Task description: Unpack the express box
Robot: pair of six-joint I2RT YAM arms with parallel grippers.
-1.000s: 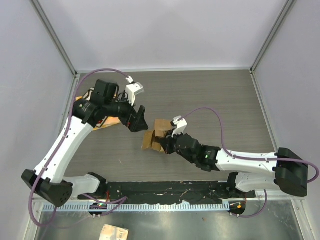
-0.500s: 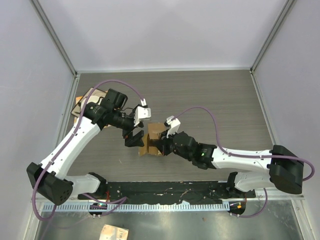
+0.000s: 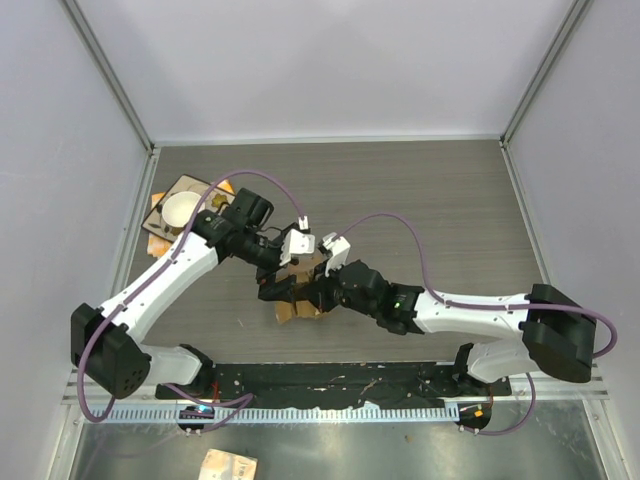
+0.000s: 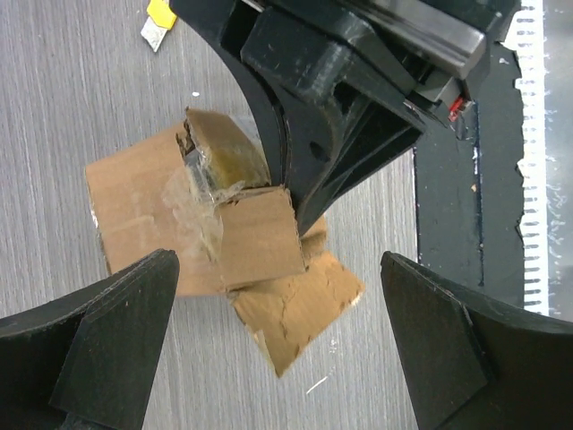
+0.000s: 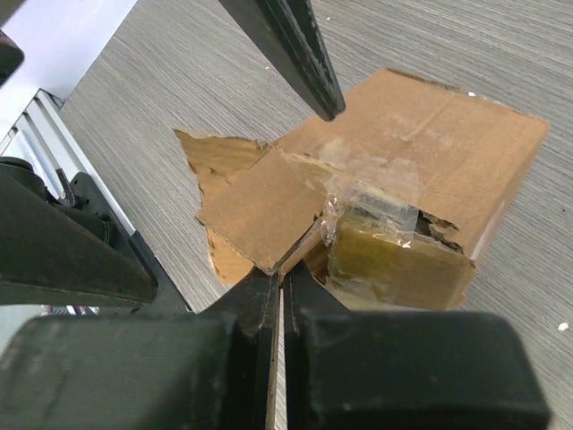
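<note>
Over express box (image 4: 134, 206): left gripper (image 4: 277, 264) spread wide; right gripper (image 5: 276, 282) pinching flap (image 5: 260, 210).

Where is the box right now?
Top view: the box is held up left of centre over the table, between the left gripper and the right gripper pinching its flap.

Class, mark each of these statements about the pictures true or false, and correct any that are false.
1. The left gripper is open above the express box. True.
2. The right gripper hangs clear of the box. False: it is shut on a torn flap of the box.
3. The box's top is sealed flat with tape. False: one flap is torn up and the tape is loose and crumpled.
4. A white cup stands on a card at the far left of the table. True.
</note>
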